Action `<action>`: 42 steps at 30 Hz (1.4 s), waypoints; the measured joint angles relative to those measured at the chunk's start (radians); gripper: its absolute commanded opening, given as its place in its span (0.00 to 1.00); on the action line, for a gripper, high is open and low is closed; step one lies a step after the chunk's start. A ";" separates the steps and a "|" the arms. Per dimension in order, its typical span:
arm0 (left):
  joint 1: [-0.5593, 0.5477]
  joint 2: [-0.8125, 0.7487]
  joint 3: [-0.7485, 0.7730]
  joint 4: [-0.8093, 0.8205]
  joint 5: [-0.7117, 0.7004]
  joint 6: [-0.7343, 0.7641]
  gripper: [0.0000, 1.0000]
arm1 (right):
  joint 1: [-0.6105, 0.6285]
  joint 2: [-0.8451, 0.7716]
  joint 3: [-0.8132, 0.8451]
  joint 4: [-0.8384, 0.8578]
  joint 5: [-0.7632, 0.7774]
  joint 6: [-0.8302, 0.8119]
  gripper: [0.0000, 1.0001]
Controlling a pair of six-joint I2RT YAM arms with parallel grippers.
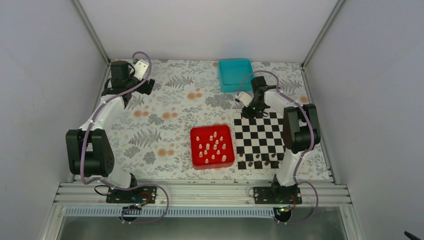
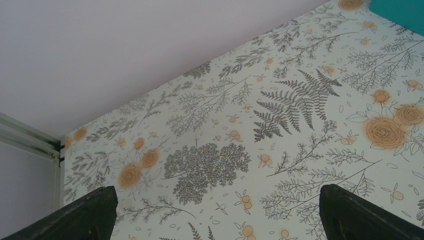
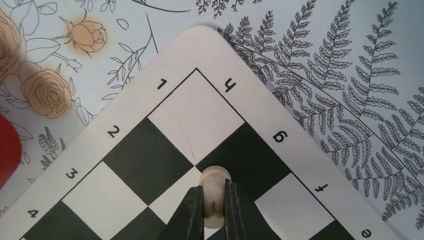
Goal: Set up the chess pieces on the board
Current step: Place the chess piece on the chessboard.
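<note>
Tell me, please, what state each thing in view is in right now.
chessboard, lying flat, a few dark pieces on its near rows.
left gripper, open, holding nothing.
right gripper, shut on a pale chess piece near the chessboard's corner.
red tray, holding many pale pieces.
teal tray, lying flat at the far edge.
</note>
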 measured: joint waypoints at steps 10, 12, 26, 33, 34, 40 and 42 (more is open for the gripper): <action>0.000 0.000 0.000 0.000 -0.001 0.000 1.00 | -0.011 0.000 0.000 0.014 0.009 0.001 0.04; 0.000 0.000 -0.001 0.000 -0.001 0.000 1.00 | -0.014 0.000 0.000 0.019 0.011 0.001 0.04; 0.000 0.000 -0.006 0.000 -0.001 0.001 1.00 | -0.021 0.002 0.000 0.030 0.007 0.008 0.19; 0.000 0.000 -0.006 0.000 -0.001 0.001 1.00 | -0.021 0.002 0.000 0.056 0.009 0.020 0.43; 0.000 0.000 -0.006 0.000 -0.001 0.001 1.00 | -0.021 0.001 0.000 0.057 0.009 0.021 0.44; 0.000 0.000 -0.006 0.000 -0.001 0.004 1.00 | -0.013 0.000 0.055 0.006 -0.003 0.017 0.47; 0.000 0.000 -0.006 0.000 -0.001 0.004 1.00 | 0.005 -0.008 0.087 -0.021 -0.006 0.011 0.48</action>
